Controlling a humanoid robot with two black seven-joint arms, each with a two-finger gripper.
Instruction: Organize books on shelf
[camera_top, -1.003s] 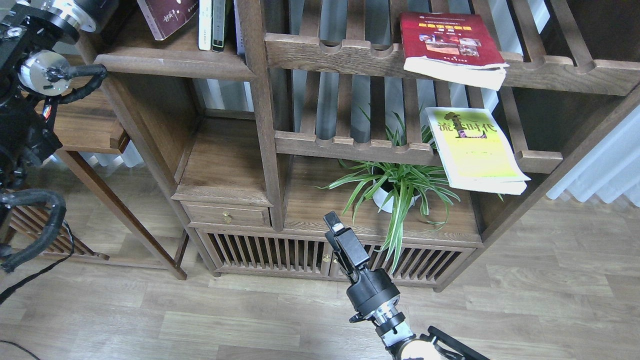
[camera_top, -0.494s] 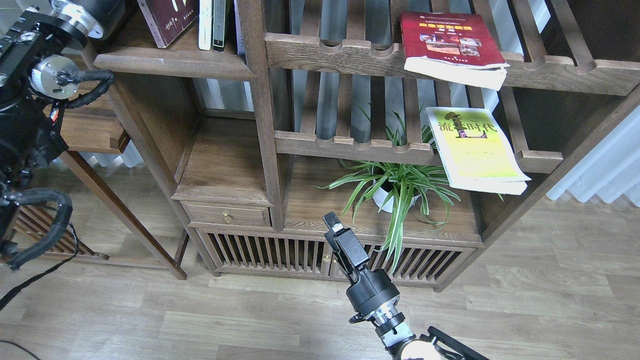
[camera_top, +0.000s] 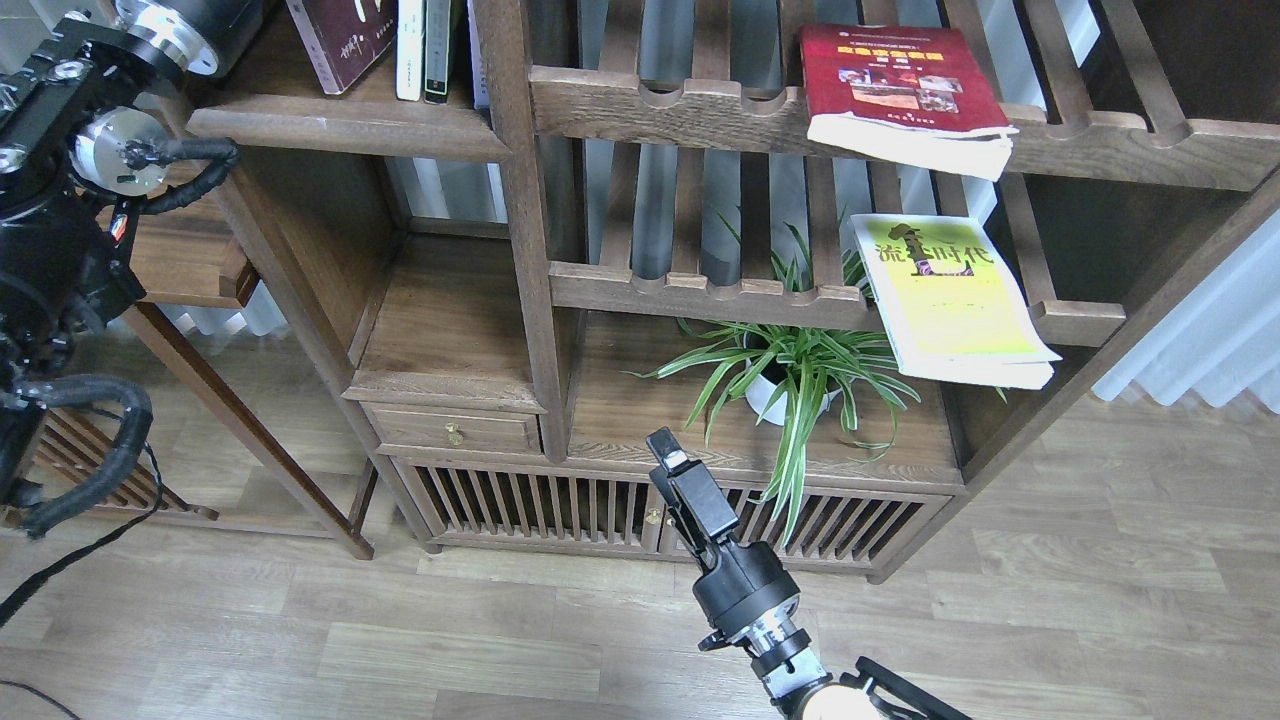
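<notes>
Books lie in three places on the tall wooden bookcase; the dark maroon book (camera_top: 340, 40) stands leaning at the 11 o'clock corner of the view, on the solid dark-brown shelf (camera_top: 350, 125), just beside a few upright white and dark volumes (camera_top: 425, 45) at its 3 o'clock; the thick red book (camera_top: 900, 90) lies flat on the upper slatted rack (camera_top: 700, 105) near 1 o'clock, its page edge jutting over the notched front rail; the yellow-green book (camera_top: 950, 300) lies flat on the lower slatted rack (camera_top: 700, 290) at the red one's 6 o'clock, its front corner overhanging the rail; a potted spider plant (camera_top: 790, 375) sits under that rack at the yellow-green book's 8 o'clock, leaves spilling over the cabinet front; the right claw (camera_top: 668, 460) rises from 6 o'clock, seen edge-on and dark, pointing toward 11 o'clock, well apart from every book, and whether its fingers are parted or together I cannot tell; the left arm (camera_top: 60, 200) fills the 9 o'clock edge, and its claw is past the top edge of the view, near the maroon book; wood-plank floor (camera_top: 1100, 560) lies below.
</notes>
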